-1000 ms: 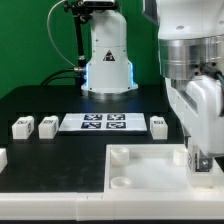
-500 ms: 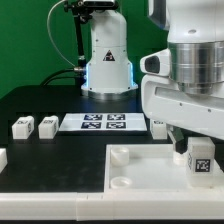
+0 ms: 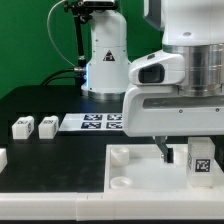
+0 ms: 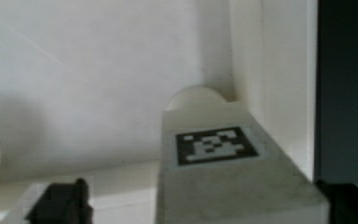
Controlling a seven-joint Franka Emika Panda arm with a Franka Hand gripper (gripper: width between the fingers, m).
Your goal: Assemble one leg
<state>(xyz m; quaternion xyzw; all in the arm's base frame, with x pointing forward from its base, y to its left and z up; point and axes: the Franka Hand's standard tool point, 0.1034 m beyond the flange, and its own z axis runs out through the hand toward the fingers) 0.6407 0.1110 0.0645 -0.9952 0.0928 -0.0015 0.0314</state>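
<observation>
A leg (image 3: 201,160), a small white block with a square marker on its face, stands upright on the right corner of the large white panel (image 3: 130,178). My gripper (image 3: 185,152) hangs over it, open. One dark finger (image 3: 163,150) shows to the exterior view's left of the leg, with a gap between them. In the wrist view the leg (image 4: 220,150) sits between the fingers (image 4: 60,200) of my gripper (image 4: 202,205), close to one finger and apart from the other. Two more legs (image 3: 22,127) (image 3: 47,125) lie on the table at the left.
The marker board (image 3: 98,122) lies at the back middle of the black table. Another white part (image 3: 2,157) shows at the left edge. The arm's white base (image 3: 107,60) stands behind. The panel has a raised round corner boss (image 3: 120,154).
The gripper and wrist have turned above the leg, and the wrist body now reaches further to the exterior view's left. The leg stays standing at the panel's right corner.
</observation>
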